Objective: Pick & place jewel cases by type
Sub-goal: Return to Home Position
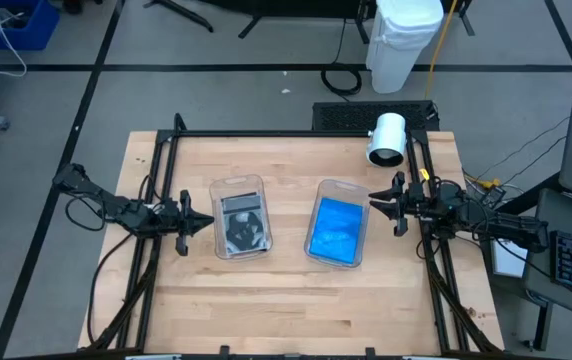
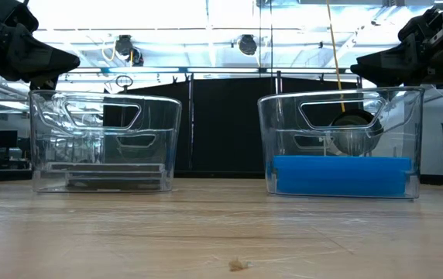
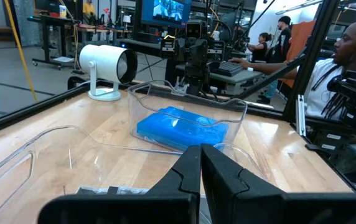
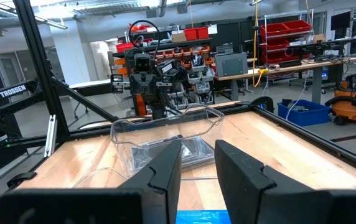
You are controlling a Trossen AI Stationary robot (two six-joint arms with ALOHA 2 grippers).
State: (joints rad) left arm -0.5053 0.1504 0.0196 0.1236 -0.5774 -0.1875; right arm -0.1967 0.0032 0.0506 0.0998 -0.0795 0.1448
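Two clear tubs stand side by side mid-table. The left tub (image 1: 240, 215) has grey and dark jewel cases (image 1: 243, 222) lying flat on its bottom. The right tub (image 1: 338, 232) holds bright blue jewel cases (image 1: 336, 230), stacked flat (image 2: 341, 176). My left gripper (image 1: 206, 222) hovers shut beside the left tub's left wall, pointing level at it (image 3: 201, 168). My right gripper (image 1: 374, 203) hovers by the right tub's far right corner, open a little (image 4: 198, 163), with nothing between its fingers. Both grippers stand above the tubs' rims in the low view.
A white cylindrical device (image 1: 387, 138) stands at the table's far right corner. Black frame rails (image 1: 296, 134) run along the table's far and side edges. A small crumb (image 2: 238, 265) lies near the front edge. People (image 3: 352, 50) sit beyond the right side.
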